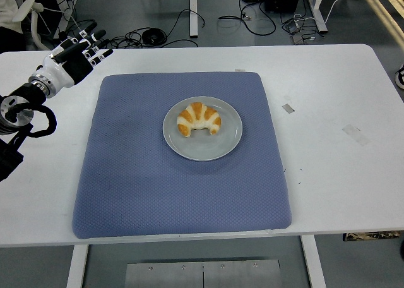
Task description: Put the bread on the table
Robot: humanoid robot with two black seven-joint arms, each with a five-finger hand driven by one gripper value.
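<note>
Our left hand is up past the far left corner of the blue mat, w/ fingers spread out and holding nothing. It's over the white table, well apart from the croissant. The croissant sits on a round grey plate, and the plate sits on the mat, a bit past its middle. Bits of tape lie on the table right of the mat.

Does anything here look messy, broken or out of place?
Nothing stands out. The croissant lies whole on the grey plate, centred on the blue mat, which lies flat. A few bits of tape dot the white table. The left hand hovers open, far off.
</note>
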